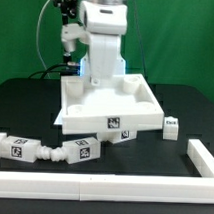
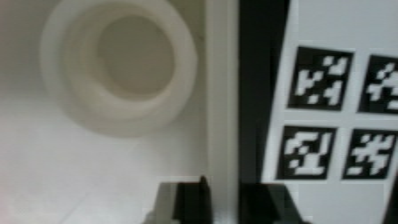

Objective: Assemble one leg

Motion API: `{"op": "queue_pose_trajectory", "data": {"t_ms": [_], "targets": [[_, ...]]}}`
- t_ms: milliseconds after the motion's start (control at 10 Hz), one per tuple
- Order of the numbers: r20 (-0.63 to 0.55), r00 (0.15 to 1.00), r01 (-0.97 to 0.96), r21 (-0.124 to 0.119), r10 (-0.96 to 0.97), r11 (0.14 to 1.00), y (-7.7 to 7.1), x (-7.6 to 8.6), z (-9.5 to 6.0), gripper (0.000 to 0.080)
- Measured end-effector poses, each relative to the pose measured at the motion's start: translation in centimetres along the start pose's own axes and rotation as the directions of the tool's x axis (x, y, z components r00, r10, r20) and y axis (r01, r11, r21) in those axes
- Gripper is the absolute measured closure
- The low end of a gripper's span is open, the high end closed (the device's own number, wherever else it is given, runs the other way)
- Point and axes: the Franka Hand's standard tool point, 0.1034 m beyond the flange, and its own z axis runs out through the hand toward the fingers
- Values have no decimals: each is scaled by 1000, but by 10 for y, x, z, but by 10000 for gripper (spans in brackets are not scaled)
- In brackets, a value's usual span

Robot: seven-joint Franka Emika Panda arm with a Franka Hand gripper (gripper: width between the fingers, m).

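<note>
Gripper (image 2: 201, 205) is pinching narrowly on the upright rim of the tabletop panel (image 1: 85, 116), its two dark fingertips (image 2: 178, 203) sitting close together on either side of that thin wall in the wrist view. A round socket (image 2: 116, 60) is showing in the panel's floor beside the rim, and beyond the rim, over the black table (image 1: 25, 107), the marker board (image 2: 338, 110) is showing four square tags. In the exterior view the white arm (image 1: 102, 35) is reaching down at the panel's far side, hiding the claw. The leg (image 1: 83, 149) is lying on the table just in front of the panel, toward the exterior view's left, well apart from the claw. A second leg (image 1: 18, 149) is lying further left, and a small tagged block (image 1: 171, 127) is sitting near the panel's right corner. A white rail (image 1: 102, 182) is running along the front.
</note>
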Motion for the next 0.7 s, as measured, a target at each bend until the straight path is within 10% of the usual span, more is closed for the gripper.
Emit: {"op": "queue_pose_trajectory", "data": {"t_ms": [200, 700], "targets": [[-5, 1000, -8, -24, 8, 1000, 8, 5, 25, 742], [-3, 1000, -9, -7, 9, 1000, 5, 4, 28, 742]]}}
